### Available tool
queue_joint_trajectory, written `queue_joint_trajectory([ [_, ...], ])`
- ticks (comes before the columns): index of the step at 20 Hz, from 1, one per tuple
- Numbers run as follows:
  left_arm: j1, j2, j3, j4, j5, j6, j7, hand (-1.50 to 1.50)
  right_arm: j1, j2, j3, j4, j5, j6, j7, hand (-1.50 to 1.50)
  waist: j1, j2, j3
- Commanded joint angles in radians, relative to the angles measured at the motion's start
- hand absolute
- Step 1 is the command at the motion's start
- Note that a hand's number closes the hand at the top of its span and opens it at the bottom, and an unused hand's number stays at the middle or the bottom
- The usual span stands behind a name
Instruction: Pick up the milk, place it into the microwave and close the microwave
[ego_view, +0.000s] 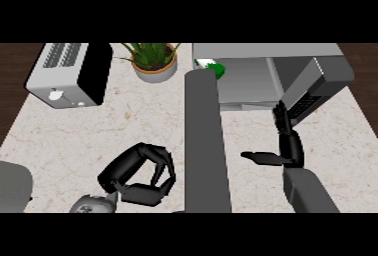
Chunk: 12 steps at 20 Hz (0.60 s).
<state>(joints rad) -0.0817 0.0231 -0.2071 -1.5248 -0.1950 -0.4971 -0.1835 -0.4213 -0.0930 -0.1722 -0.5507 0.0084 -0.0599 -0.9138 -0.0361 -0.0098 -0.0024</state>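
White-green milk carton (210, 65) at left edge of grey box microwave (266, 50); dark door (319, 82) open. Right hand (288, 147) just before microwave, fingers straight, released. Left hand (140, 177) well before microwave, fingers clenched, empty.

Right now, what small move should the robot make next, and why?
Probably press the left hand against the open microwave door and begin swinging it shut. The milk seems to stand inside the microwave, at its left edge, partly hidden. The right hand's fingers are straight and by the microwave's keypad side, away from the door, while the left hand is curled on nothing, close beside it.
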Motion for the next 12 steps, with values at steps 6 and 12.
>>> queue_joint_trajectory([
  [6,-0.086,-0.023,-0.210,0.226,-0.019,0.106,-0.048,1.50,0.340,-0.005,0.098,-0.481,-0.013,0.039,0.127,-1.50,-0.014,0.003,-0.001],
  [12,-0.083,-0.023,-0.410,0.304,-0.036,0.215,-0.117,1.50,0.574,-0.047,0.123,-0.841,-0.064,0.092,0.227,-1.50,-0.018,0.003,-0.001],
])
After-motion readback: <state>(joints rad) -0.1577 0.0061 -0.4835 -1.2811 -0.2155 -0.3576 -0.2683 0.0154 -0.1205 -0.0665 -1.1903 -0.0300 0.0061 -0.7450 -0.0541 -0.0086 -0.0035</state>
